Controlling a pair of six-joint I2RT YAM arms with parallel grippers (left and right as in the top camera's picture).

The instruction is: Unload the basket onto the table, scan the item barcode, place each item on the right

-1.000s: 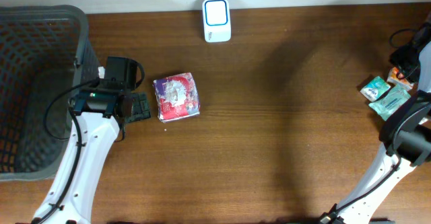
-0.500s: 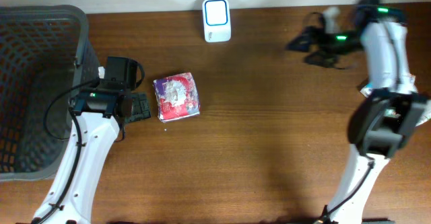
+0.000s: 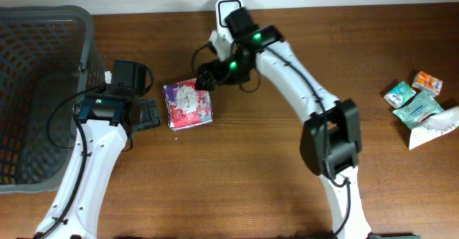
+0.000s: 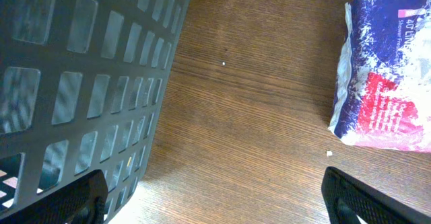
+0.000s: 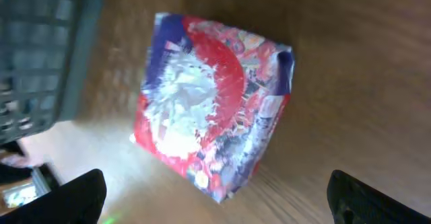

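The item, a soft purple, red and white packet (image 3: 188, 103), lies flat on the brown table left of centre. My left gripper (image 3: 147, 115) rests just to the packet's left, open and empty. In the left wrist view the packet (image 4: 387, 69) sits ahead and to the right of that gripper (image 4: 219, 207). My right gripper (image 3: 204, 77) hovers at the packet's upper right corner, open and holding nothing. The right wrist view looks down on the packet (image 5: 212, 99) ahead of the wide-apart gripper (image 5: 219, 200). The white scanner (image 3: 222, 9) stands at the back edge, partly hidden by the right arm.
A dark mesh basket (image 3: 43, 95) fills the far left; its wall (image 4: 81, 69) is close beside my left gripper and also shows in the right wrist view (image 5: 40, 42). Several small packets (image 3: 412, 99) lie at the far right.
My right arm swept from the far right across the table to the packet, and its gripper opened wide. The left arm and the packet have not moved.
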